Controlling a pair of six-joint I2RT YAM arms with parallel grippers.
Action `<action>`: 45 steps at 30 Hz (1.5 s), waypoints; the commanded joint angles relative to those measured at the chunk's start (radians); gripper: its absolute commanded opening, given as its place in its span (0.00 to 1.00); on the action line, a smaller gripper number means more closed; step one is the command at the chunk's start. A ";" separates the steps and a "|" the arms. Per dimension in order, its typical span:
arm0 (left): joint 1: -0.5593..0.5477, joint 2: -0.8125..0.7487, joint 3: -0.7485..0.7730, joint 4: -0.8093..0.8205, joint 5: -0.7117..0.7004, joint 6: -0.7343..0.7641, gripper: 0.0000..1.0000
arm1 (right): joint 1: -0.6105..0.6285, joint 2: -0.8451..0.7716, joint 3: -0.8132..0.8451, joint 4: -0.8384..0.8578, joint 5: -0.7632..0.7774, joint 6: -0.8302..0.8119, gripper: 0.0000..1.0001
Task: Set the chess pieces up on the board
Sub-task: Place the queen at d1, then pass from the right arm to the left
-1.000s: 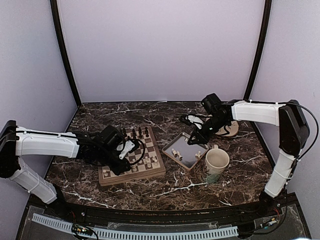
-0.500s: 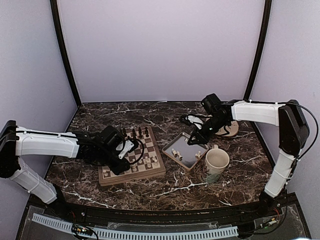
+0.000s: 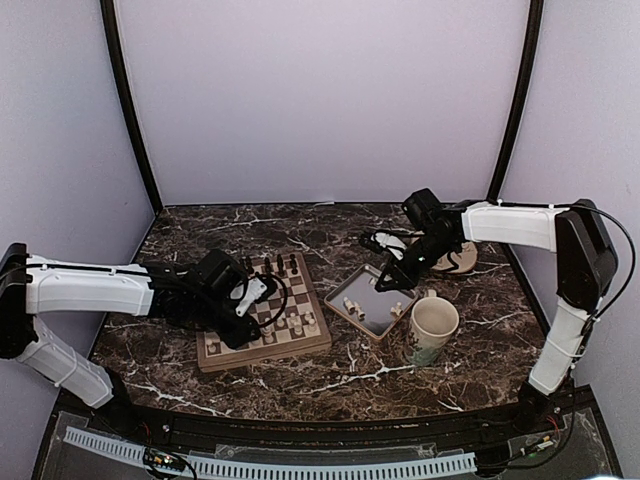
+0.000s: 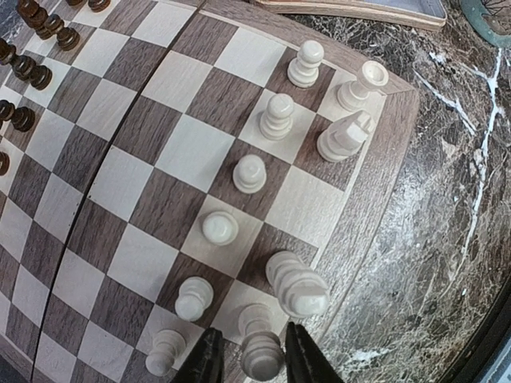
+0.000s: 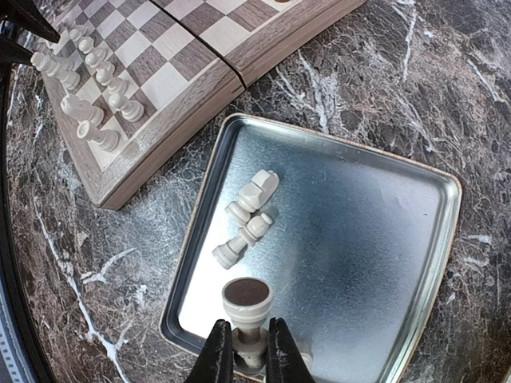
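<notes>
The marble desk (image 3: 350, 370) carries everything. The board (image 3: 215, 357) sits left of centre, and the metal tray (image 5: 383, 239) is just beside its right-hand edge. The mug (image 3: 432, 328) stands at the tray's near corner; its print is too small to read, and no other writing or brand shows.

The cream chess pieces (image 4: 250, 173) stand in two rows along the board's near edge. A few more lie on their sides in the tray, near the edge facing the board.

The left gripper (image 4: 255, 355) straddles one piece on the near rim row. Its fingers (image 4: 206, 359) are slightly spread, with a sliver of gap on each side. The right gripper (image 5: 248, 347) is over the tray's rim, its fingers (image 5: 215, 351) pinching the felt-based piece (image 5: 247, 299) by the stem.

The pieces look light, rigid and smooth, so probably slippery and easy to topple. The narrow waist below the head seems the safest hold, or across the stem for those lying down.
</notes>
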State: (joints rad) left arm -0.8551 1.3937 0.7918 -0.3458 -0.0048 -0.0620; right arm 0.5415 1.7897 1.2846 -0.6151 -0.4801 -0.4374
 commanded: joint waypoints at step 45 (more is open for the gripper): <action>0.280 0.411 0.372 0.634 0.788 -0.589 0.48 | 0.094 0.305 0.658 -0.271 -0.157 0.086 0.06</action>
State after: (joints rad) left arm -0.5720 1.7836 1.2003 0.0917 0.6415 -0.5125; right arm 0.6167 2.0693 1.8870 -0.8661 -0.6144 -0.3660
